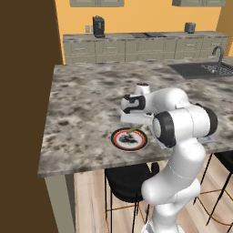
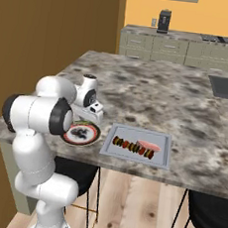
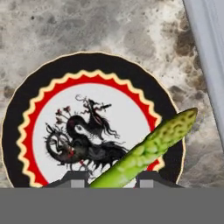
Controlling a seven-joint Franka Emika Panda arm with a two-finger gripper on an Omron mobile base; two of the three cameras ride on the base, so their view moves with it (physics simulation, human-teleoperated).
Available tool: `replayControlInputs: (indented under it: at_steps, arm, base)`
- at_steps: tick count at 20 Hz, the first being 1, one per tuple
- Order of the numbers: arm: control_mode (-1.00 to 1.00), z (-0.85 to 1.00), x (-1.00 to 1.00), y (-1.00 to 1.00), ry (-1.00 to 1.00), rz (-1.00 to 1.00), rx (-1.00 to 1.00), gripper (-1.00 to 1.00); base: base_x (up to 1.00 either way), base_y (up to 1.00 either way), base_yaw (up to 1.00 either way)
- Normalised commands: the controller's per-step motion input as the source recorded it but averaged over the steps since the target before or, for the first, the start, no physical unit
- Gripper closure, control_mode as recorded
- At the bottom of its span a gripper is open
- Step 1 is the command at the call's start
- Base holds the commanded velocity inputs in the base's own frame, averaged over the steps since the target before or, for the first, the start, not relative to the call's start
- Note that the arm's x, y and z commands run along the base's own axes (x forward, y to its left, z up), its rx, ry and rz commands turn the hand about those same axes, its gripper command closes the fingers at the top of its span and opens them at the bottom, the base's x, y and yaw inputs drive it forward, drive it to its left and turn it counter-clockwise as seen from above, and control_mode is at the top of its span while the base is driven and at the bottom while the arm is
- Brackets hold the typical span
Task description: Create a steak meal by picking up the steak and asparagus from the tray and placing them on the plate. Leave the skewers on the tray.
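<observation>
Mottled grey-brown stone forms the bench (image 2: pixel 153 90), a broad island with orange walls and pale cabinets behind it. Toward its near left edge in the right base view sits the plate (image 2: pixel 88 135), round and glossy, with a dark outer band, a scalloped red ring and a white centre carrying a black figure. The hand (image 3: pixel 112 177) hangs directly above it, its two dark tips closed narrowly on the asparagus (image 3: pixel 148 151), a bumpy green spear that slants up and to the right across the plate's rim in the hand view. Whether the stalk touches the plate cannot be told; it appears held just above it.

Right of the plate, apart by a strip of bare stone, lies the tray (image 2: pixel 162 158), flat, light grey, rectangular, with a low rim, close to the bench's near edge. On it the skewers (image 2: pixel 132 147) run in a row of red, green and dark chunks, and the steak (image 2: pixel 149 145), a flat pink slab, lies just behind them. Farther right and back, the stone runs open to the dark sink.
</observation>
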Motion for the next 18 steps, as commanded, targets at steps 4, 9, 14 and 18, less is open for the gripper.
replayControlInputs:
  at_steps: [4, 9, 14, 18]
  arm:
    - [-1.0, -0.33, 0.11, 0.4, 0.04, 0.0, 0.0, 1.0]
    - [-1.0, -0.34, 0.19, 0.32, 0.01, 0.0, 0.0, 1.0]
    - [-1.0, -0.28, 0.29, 0.02, 0.0, 0.0, 0.0, 1.0]
    - [-1.0, -0.28, 0.28, 0.0, 0.0, 0.0, 0.0, 1.0]
  base:
    - [0.0, 0.0, 0.0]
    - [0.0, 0.0, 0.0]
    - [0.0, 0.0, 0.0]
    - [0.0, 0.0, 0.0]
